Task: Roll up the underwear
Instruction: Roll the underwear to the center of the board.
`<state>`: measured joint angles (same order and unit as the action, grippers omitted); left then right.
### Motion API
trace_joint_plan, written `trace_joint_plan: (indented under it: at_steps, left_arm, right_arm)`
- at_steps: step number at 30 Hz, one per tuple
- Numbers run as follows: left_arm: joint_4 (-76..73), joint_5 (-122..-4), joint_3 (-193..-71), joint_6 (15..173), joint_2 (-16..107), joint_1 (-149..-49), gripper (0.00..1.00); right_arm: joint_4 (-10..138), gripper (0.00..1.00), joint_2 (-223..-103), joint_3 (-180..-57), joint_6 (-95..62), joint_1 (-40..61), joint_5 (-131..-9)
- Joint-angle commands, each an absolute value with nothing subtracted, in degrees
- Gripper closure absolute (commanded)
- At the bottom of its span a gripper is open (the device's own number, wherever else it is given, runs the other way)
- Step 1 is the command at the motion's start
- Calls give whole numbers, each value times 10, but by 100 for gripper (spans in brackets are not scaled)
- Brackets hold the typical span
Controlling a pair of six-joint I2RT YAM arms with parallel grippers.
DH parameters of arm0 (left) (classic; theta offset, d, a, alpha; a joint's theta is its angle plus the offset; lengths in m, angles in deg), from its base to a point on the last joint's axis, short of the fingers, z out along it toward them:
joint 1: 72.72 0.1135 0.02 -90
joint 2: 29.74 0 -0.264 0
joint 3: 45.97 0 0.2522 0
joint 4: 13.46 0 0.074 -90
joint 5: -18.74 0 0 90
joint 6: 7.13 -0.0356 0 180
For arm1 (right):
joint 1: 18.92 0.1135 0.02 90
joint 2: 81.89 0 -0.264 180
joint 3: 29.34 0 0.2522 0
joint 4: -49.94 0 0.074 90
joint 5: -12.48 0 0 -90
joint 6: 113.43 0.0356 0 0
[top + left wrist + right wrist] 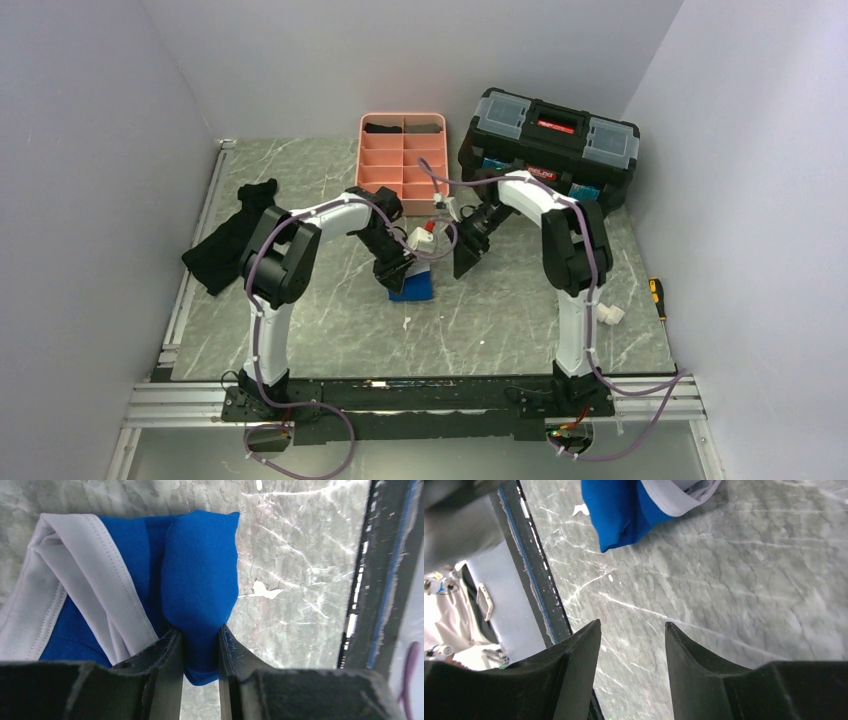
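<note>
**Desk:** Where is the underwear (pixel 200 570)?

**Photographer:** Between the left fingers (pixel 167 652). They are drawn in narrow on a plump, rolled fold of blue cloth, which bulges out beyond the tips. The rest of the garment, with its white band, spreads beside that fold over the grey marbled bench (pixel 500 320).

**Desk:** And the right fingers (pixel 581 650)?

**Photographer:** Parted and holding nothing. They hang over bare bench, with the blue garment ahead of their tips and clear of them.

**Desk:** Anything else around?

**Photographer:** A pink tray (pixel 402 150) stands beyond both pairs of fingers. A black toolbox (pixel 548 140) is farther back behind the right pair. A black cloth (pixel 235 240) lies well off to the outer side of the left pair.
</note>
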<state>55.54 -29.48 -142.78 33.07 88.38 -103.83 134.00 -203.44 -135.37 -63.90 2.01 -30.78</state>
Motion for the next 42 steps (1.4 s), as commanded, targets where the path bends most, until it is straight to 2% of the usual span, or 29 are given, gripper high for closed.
trace_joint_plan:
  at_steps: [1,11,22,31,42]
  left_arm:
    - [633,-308,-1444,322,939,-1008,100]
    - [625,-320,-1444,346,942,-998,100]
    - [708,-271,-1514,317,1002,-976,100]
    - [776,-246,-1572,290,1051,-964,100]
    - [840,-222,-1625,265,1097,-949,100]
  right_arm:
    - [1310,47,-1951,-1328,-637,14,-280]
    - [1197,48,-1898,-1267,-558,-22,-301]
    - [1030,46,-1737,-1143,-517,-12,-321]
    - [947,43,-1656,-1084,-549,145,-508]
    - [920,38,-1744,-1111,-628,283,-645]
